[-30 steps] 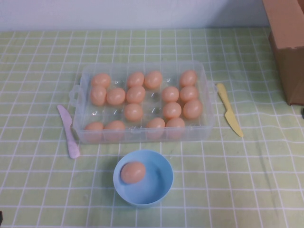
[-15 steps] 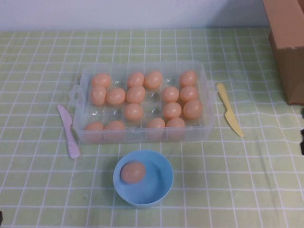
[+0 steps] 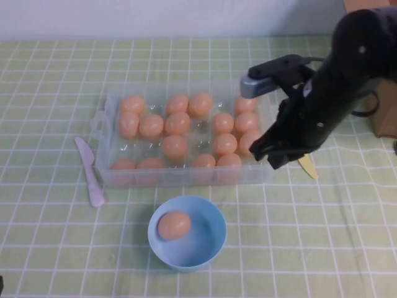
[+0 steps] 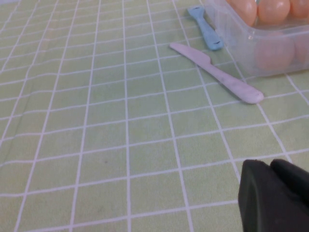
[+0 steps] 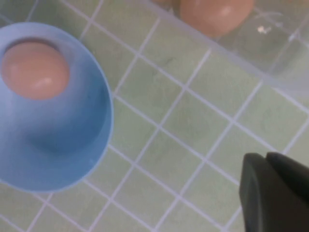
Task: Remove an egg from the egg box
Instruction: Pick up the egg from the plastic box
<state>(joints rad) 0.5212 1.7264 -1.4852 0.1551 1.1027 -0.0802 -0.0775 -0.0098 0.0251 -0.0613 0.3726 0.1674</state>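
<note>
Now the right hand (image 3: 273, 155) hangs low over the near right corner of the egg box (image 3: 186, 177), its fingers pressed together on nothing. Just beside it sits the egg (image 3: 250, 141) at the right wall, with other eggs crowding that side. Nearer the robot, a blue bowl (image 3: 211, 248) holds one egg, with bare checked surface (image 3: 322, 236) to its right. Off to the left, the left hand (image 4: 273, 195) rests closed and empty above the cloth near a pink knife (image 4: 217, 73).

Even, soft light, faint shadows; right wrist view seems slightly blurred.
</note>
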